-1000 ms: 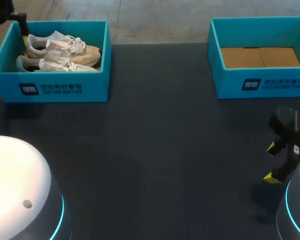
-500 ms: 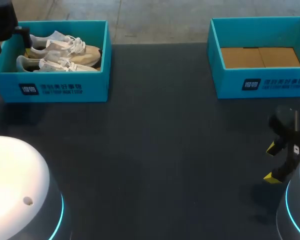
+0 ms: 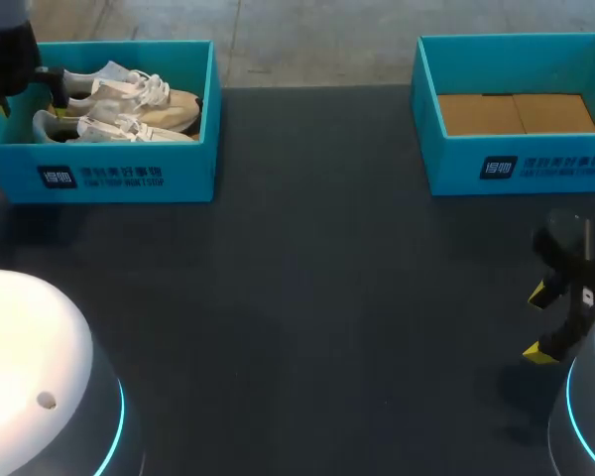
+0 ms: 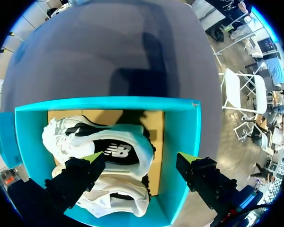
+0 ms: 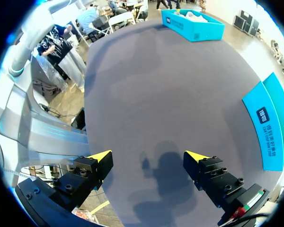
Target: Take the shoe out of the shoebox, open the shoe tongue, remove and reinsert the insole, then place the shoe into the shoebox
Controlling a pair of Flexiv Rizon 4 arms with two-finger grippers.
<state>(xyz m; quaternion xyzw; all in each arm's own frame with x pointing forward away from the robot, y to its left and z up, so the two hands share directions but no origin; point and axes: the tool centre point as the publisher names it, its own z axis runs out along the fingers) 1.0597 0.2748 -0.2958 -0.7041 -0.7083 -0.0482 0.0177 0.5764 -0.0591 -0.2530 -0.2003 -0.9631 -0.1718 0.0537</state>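
A teal shoebox [image 3: 129, 174] at the back left holds two white and beige shoes [image 3: 129, 99] lying side by side. My left gripper [image 3: 25, 94] hovers open over the box's left end, above the shoes' heels. In the left wrist view the open left gripper [image 4: 141, 158] hangs over the shoebox [image 4: 109, 103]. One finger is over the shoe with a dark lining [image 4: 104, 142], the other over the box's wall. The second shoe [image 4: 116, 196] lies under the first finger. Nothing is held. My right gripper [image 3: 538, 323] stands open low at the right, empty [image 5: 149, 156].
A second teal box [image 3: 516, 159] [image 5: 270, 127] with a bare cardboard floor stands at the back right; its side shows beside the right gripper. The dark table top [image 3: 327, 297] stretches between the two boxes. The shoebox [image 5: 194, 23] lies far ahead in the right wrist view.
My left gripper has come further into view, moving down over the left end of the shoebox. The right arm has kept still.
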